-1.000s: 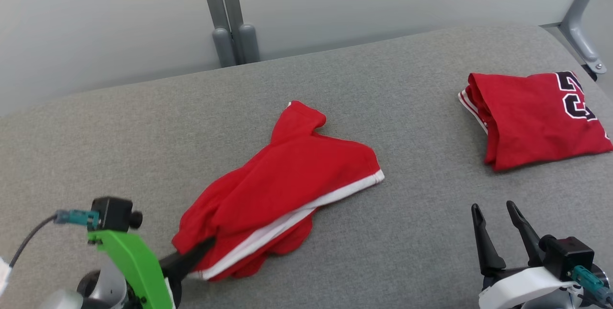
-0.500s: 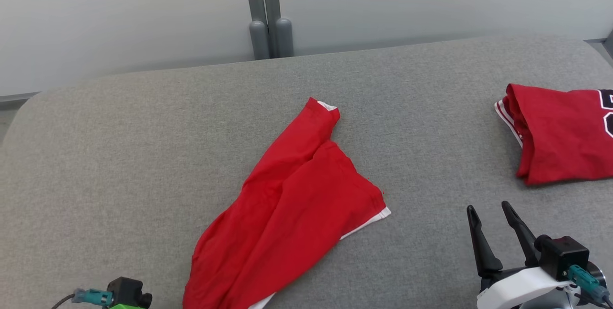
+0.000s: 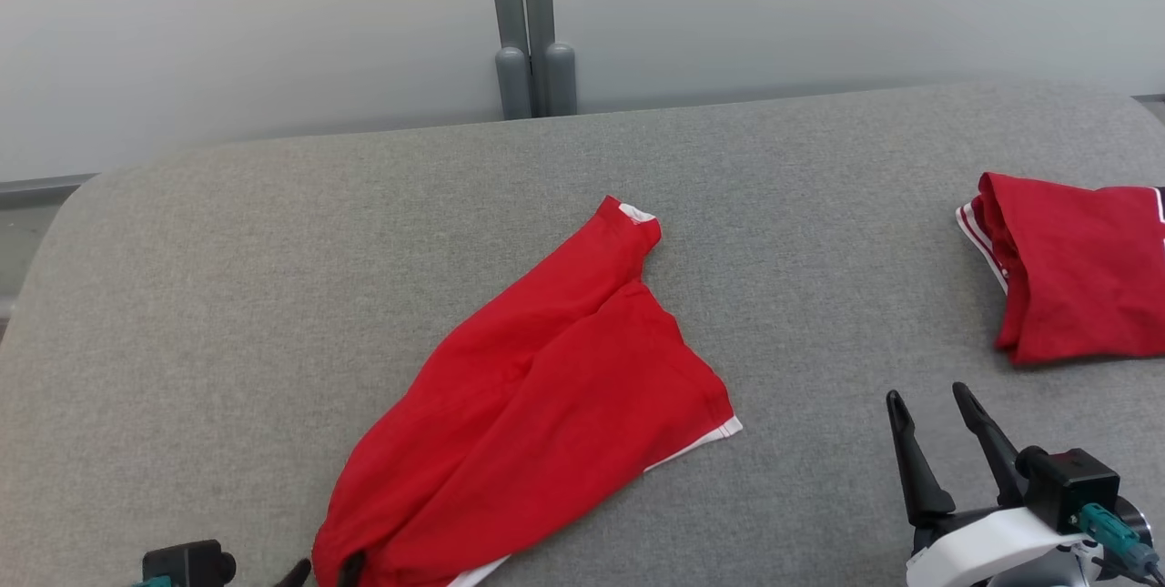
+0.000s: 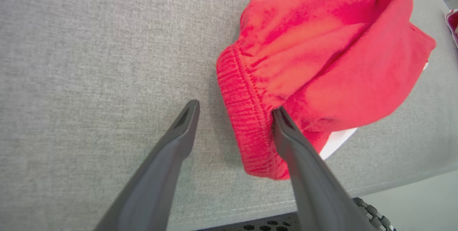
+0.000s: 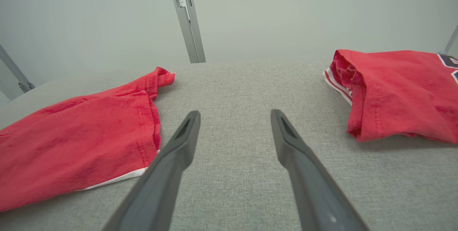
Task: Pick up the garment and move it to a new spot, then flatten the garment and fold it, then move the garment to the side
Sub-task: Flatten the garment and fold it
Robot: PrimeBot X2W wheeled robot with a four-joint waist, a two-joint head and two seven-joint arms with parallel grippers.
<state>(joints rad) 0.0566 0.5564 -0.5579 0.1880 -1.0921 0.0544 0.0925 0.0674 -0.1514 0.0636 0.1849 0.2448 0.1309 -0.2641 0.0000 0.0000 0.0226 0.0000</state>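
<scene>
While both pairs of jaws stand apart, the red garment (image 3: pixel 546 387) lies spread on the grey cushion (image 3: pixel 227 296).
The left gripper (image 4: pixel 236 106) straddles its ribbed waistband, one tip touching cloth; the garment runs off toward 1 o'clock in the head view. The right gripper (image 3: pixel 929 392), over bare cushion, has the garment at 10 o'clock and a folded red shirt (image 3: pixel 1074 268) at 1 o'clock.

I see broad bare grey cushion (image 3: pixel 227 296) left of red garment (image 3: pixel 537 405): free passage there. Open lane between garment and folded red jersey (image 3: pixel 1074 268), my right gripper (image 3: pixel 927 392) facing it. Twin grey posts (image 3: pixel 535 77) block far edge, centre, wall behind.
</scene>
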